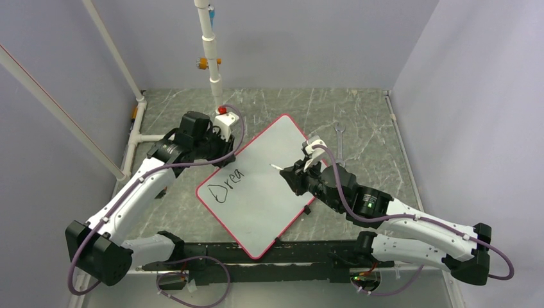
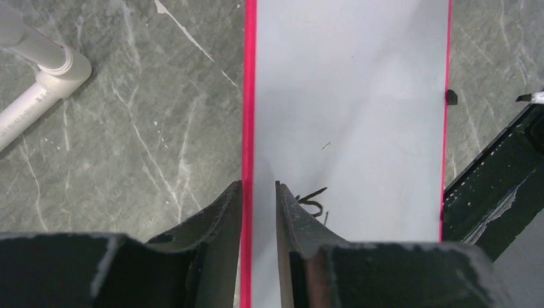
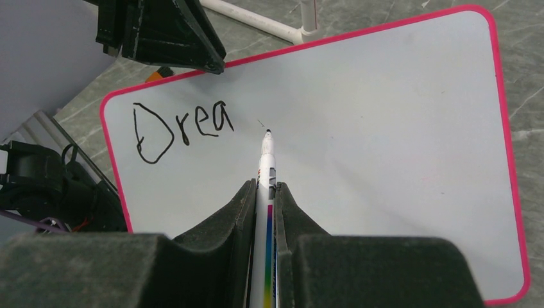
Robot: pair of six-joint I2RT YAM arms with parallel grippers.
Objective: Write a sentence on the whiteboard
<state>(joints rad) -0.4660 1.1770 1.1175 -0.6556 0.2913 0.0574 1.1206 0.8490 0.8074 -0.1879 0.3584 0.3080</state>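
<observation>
On the grey-green marbled table [image 1: 359,115], between the two arms, lies the large white rectangular whiteboard with rounded corners and a thin red rim [image 1: 269,205]. It is turned cornerwise, and in the top view its long axis runs from near left to far right. Black handwritten lettering [image 1: 229,186] reading "Drea" sits in the board's near-left part and climbs along that same axis.

Only the top view gives the whole layout. A silver open-ended spanner [image 1: 339,140] lies on the table just past the board's far-right short edge, and a white plastic pipe frame [image 1: 138,136] stands at the far left. That view shows both sets of jaws only in part.

The left wrist view shows the left gripper [image 2: 258,186] with its jaws a narrow way apart and nothing between them to hold. One finger is over the table and the other over the board, and the red rim runs up through the gap.

The right wrist view shows the right gripper [image 3: 264,186] closed on a white marker pen with a rainbow stripe and a black tip [image 3: 267,157]. The barrel lies along the fingers, and the tip is just right of the "a", over blank board. The tip does not touch the board. From above, the pen points left and slightly away, toward the left gripper at the board's far-left rim.
</observation>
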